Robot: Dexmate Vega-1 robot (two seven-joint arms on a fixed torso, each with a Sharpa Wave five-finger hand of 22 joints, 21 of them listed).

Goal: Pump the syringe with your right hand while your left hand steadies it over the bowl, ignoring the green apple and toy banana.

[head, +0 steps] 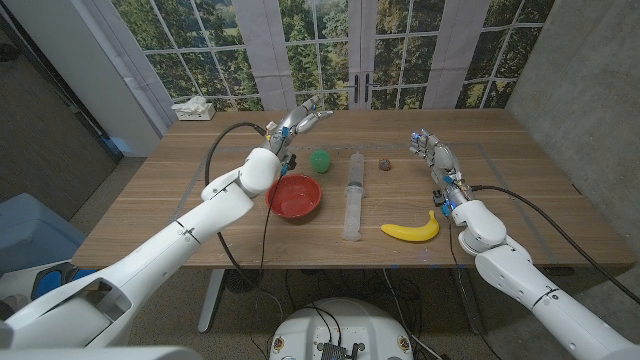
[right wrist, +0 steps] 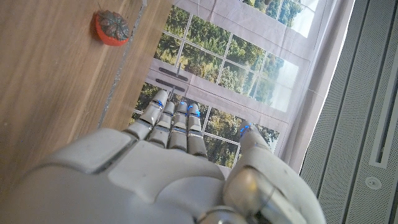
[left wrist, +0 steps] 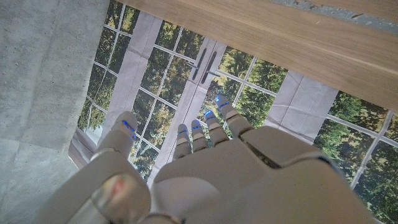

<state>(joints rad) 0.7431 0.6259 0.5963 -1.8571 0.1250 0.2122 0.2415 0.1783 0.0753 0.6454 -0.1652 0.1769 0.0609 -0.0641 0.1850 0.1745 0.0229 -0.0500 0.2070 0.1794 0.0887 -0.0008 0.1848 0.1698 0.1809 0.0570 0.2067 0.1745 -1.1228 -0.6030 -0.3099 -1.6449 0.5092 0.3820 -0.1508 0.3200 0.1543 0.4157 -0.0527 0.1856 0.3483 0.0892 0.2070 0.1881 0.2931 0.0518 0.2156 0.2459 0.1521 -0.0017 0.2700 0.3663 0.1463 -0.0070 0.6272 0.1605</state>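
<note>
Behind, tall paned windows (head: 330, 45) overlook the wooden table (head: 250, 235).

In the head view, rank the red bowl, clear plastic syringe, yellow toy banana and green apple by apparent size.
Largest to smallest:
1. Clear plastic syringe, longest; the red bowl covers similar area, so unsure.
2. Yellow toy banana.
3. Green apple.

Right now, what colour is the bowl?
Red. The bowl shows best in the head view.
</note>
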